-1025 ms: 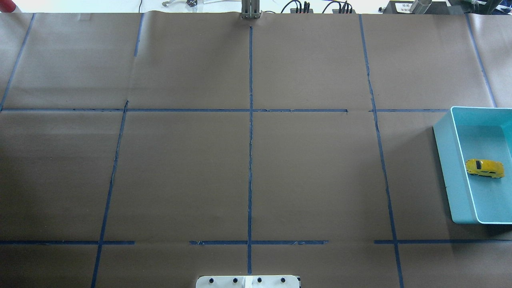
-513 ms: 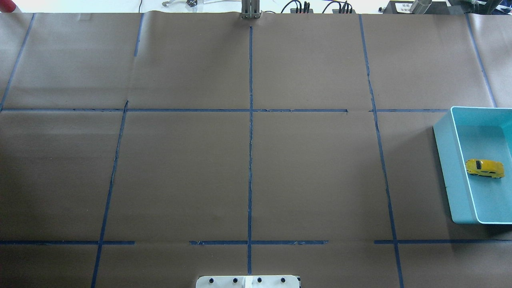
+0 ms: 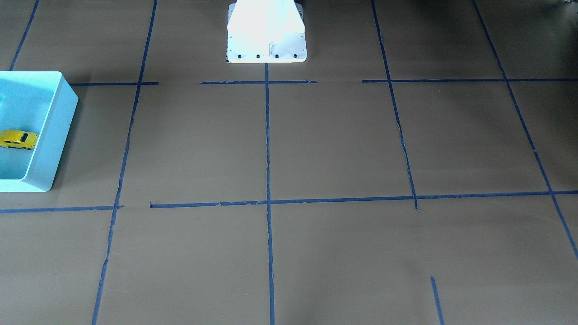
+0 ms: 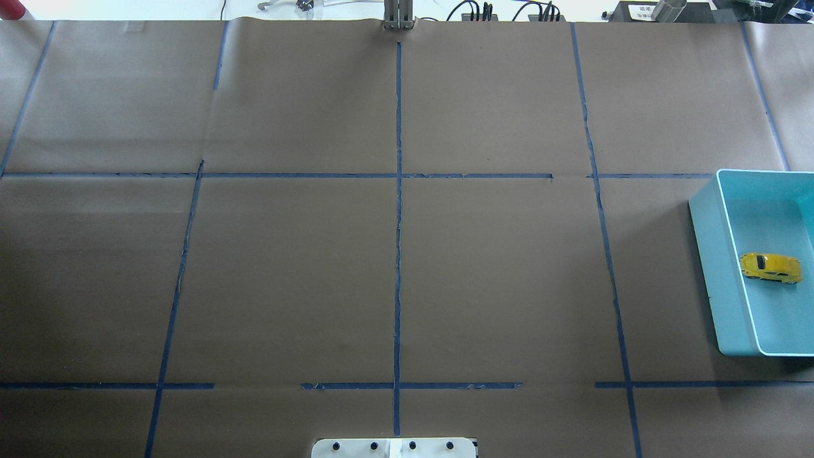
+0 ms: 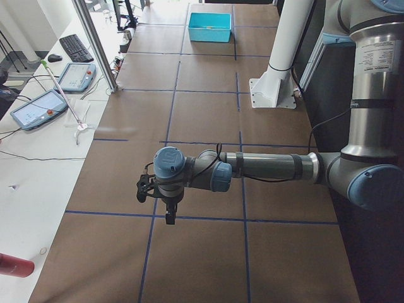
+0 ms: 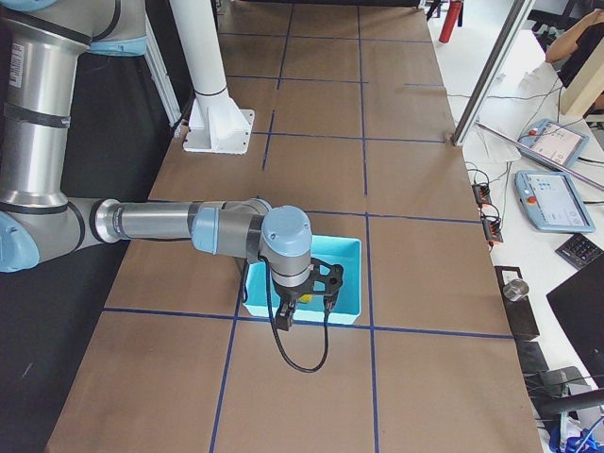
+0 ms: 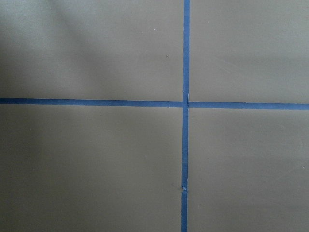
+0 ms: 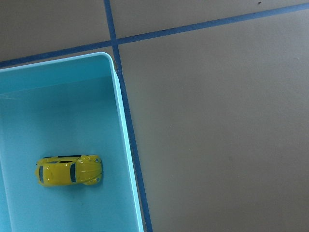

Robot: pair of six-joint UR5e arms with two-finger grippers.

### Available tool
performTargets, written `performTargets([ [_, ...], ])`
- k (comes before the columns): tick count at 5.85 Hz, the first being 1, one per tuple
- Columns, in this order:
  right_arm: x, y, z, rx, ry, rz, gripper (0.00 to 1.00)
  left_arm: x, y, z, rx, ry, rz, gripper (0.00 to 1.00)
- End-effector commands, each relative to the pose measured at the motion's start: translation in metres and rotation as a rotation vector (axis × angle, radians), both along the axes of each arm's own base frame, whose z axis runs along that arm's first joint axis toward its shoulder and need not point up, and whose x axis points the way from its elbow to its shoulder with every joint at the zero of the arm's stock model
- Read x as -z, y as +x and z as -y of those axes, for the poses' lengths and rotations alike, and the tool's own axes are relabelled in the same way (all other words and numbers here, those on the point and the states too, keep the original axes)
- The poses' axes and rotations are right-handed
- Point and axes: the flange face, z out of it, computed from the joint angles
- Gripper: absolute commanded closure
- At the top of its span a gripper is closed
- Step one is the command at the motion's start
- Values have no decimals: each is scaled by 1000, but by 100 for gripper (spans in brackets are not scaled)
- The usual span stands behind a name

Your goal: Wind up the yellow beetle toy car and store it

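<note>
The yellow beetle toy car (image 4: 771, 268) lies on its wheels inside the light blue bin (image 4: 706, 254) at the table's right edge. It also shows in the front view (image 3: 18, 139) and in the right wrist view (image 8: 69, 170), near the bin's wall (image 8: 123, 140). My right gripper (image 6: 304, 311) hangs high above the bin (image 6: 344, 274) and shows only in the right side view, so I cannot tell whether it is open. My left gripper (image 5: 167, 214) hangs above bare table far from the bin (image 5: 210, 26); I cannot tell its state either.
Brown paper with blue tape lines (image 4: 397, 222) covers the table. The robot's white base (image 3: 266, 31) stands at the near edge. Tablets and a keyboard (image 5: 76, 47) lie on a side bench beyond the far edge.
</note>
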Motion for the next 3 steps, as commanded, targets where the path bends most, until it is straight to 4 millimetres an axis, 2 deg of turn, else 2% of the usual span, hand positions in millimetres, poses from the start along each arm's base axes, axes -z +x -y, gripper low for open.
performTargets([
  [1, -4, -1, -1, 13, 3, 15, 0, 0, 0, 0, 0, 0, 0, 0],
  [3, -7, -1, -3, 15, -2, 11, 0, -1, 0, 0, 0, -1, 0, 0],
])
